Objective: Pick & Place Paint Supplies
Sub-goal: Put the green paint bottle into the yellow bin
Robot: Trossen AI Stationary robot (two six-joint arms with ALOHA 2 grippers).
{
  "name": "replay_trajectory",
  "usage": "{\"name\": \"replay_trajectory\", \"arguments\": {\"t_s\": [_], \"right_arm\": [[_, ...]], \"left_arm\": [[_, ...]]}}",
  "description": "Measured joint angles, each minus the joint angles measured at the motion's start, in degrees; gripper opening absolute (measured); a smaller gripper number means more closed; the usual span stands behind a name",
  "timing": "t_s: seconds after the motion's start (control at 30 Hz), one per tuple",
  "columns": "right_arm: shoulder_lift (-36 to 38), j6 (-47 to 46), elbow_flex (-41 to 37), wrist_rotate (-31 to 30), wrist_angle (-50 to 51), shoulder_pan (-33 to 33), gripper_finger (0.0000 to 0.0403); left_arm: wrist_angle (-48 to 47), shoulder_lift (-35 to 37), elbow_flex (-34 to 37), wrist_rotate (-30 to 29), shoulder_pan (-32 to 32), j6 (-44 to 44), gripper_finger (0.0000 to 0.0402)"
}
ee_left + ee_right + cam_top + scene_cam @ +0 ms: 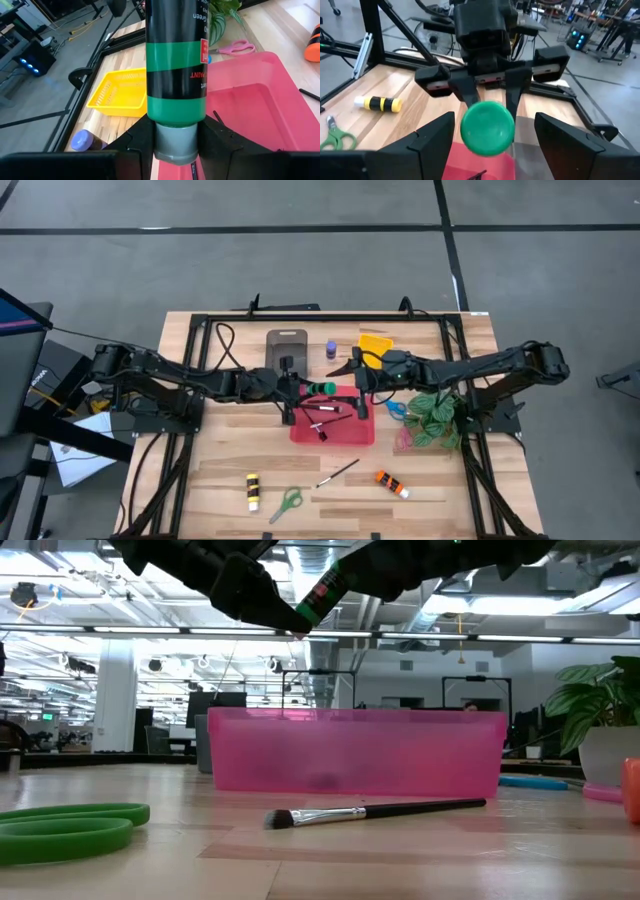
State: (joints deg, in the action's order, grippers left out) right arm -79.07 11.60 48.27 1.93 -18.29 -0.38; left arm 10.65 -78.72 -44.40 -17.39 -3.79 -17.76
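Observation:
A green paint tube (320,388) with black bands hangs over the pink tray (345,435), held by my left gripper (297,387), which comes in from the table's left. My right gripper (357,385) faces it from the right, open. In the right wrist view the tube's round green end (486,128) shows in the gap of my right gripper (495,120), with room on both sides. Thin brushes lie inside the tray. A yellow tube (253,491), green scissors (287,502), a brush (338,473) and an orange tube (392,484) lie on the near table. My left gripper pinches the tube at its grey cap end (174,146) between its two fingers (137,142). The fingers come roughly level from the table's left. The tube sticks straight out past the fingertips toward the right gripper, lifted clear above the pink tray.
A grey tray (287,345), a purple bottle (331,350) and a yellow tray (375,343) stand at the back. A leafy plant (435,418) stands right of the pink tray, with blue scissors (395,408) and pink scissors (405,442) beside it.

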Motion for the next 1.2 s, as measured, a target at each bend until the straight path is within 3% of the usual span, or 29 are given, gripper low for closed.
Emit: {"name": "replay_trajectory", "arguments": {"t_s": [0.9, 1.07, 1.2], "right_arm": [[-1.8, 0.6, 0.0, 0.7, -1.9, 0.0, 0.0269], [-1.8, 0.5, 0.0, 1.0, -1.9, 0.0, 0.0269], [-1.8, 0.4, 0.0, 1.0, -2.2, 0.0, 0.0269]], "left_arm": [[0.2, 0.0, 0.0, 0.0, 0.0, 0.2, 0.0109], [4.4, 0.0, 0.0, 0.4, 0.0, 0.2, 0.0109], [8.4, 0.0, 0.0, 4.2, 0.0, 0.1, 0.0109]]}}
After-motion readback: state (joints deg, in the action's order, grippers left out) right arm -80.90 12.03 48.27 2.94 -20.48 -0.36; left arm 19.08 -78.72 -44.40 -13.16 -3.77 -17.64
